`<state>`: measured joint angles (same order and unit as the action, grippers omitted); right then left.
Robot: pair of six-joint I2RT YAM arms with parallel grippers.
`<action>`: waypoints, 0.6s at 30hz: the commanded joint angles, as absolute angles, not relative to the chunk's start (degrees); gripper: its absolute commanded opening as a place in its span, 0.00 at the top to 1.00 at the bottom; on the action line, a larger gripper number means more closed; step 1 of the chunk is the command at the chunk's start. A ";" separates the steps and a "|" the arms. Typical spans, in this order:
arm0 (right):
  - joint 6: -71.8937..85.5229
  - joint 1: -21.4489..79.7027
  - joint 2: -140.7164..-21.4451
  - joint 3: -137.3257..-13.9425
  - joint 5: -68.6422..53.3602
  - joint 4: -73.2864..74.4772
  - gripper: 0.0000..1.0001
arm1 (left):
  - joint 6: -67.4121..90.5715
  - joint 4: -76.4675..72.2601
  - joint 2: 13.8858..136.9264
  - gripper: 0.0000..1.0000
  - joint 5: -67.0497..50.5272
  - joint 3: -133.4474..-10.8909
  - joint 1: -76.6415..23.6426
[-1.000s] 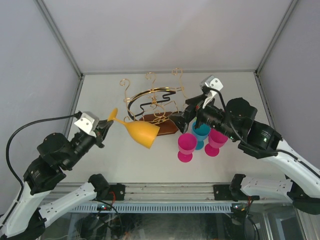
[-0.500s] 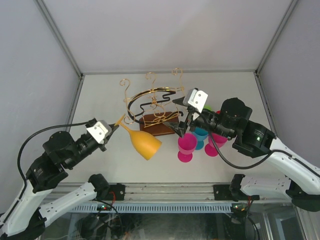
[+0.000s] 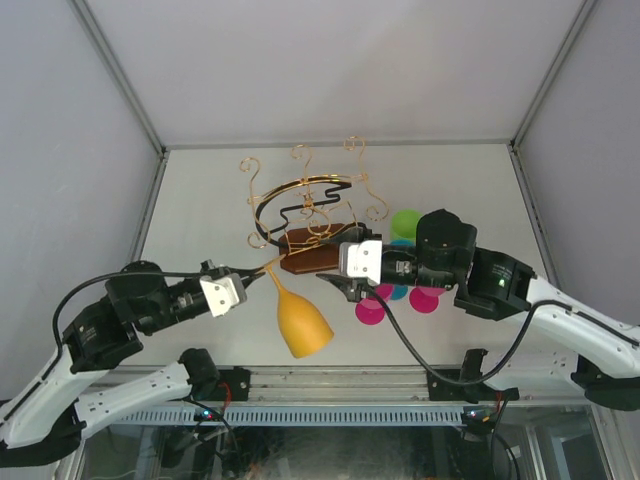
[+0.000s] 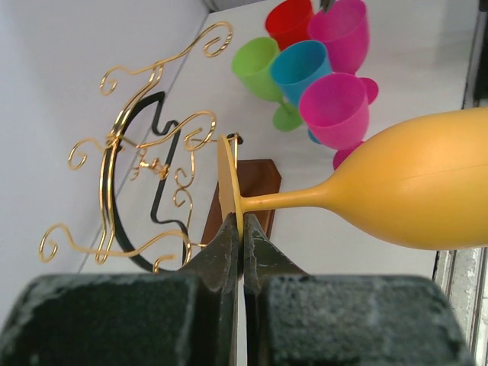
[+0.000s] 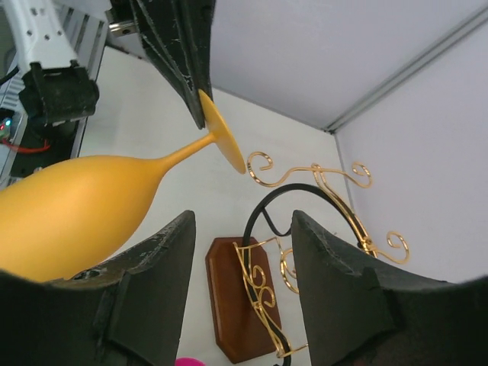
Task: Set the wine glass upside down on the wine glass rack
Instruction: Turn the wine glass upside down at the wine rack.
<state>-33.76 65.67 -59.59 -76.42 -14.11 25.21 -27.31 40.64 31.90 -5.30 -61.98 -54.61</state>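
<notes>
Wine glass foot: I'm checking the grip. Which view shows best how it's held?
Left wrist: close up, the left gripper pinches the wine glass by its foot's rim. Right wrist shows that pinch from the other side, farther off; top external shows the foot tiny.

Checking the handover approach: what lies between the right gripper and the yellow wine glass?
Nothing; in the top view only the wine rack and table below show between the right gripper and the yellow wine glass, held by the left gripper.
</notes>
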 commanded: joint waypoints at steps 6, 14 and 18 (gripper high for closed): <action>-40.33 69.58 -62.74 -76.38 -17.31 28.97 0.49 | -33.65 38.94 35.79 1.00 -5.86 -61.73 -62.29; -41.64 71.29 -66.85 -77.04 -15.89 31.77 0.53 | -36.27 40.84 37.98 1.00 -6.94 -62.46 -65.63; -41.54 71.61 -67.70 -77.17 -15.74 31.80 0.58 | -36.99 41.92 39.45 1.00 -5.28 -62.51 -68.17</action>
<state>-40.71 70.89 -67.57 -76.34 -15.88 32.23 -35.18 41.95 38.22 -6.17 -61.93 -65.76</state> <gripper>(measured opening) 0.443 0.014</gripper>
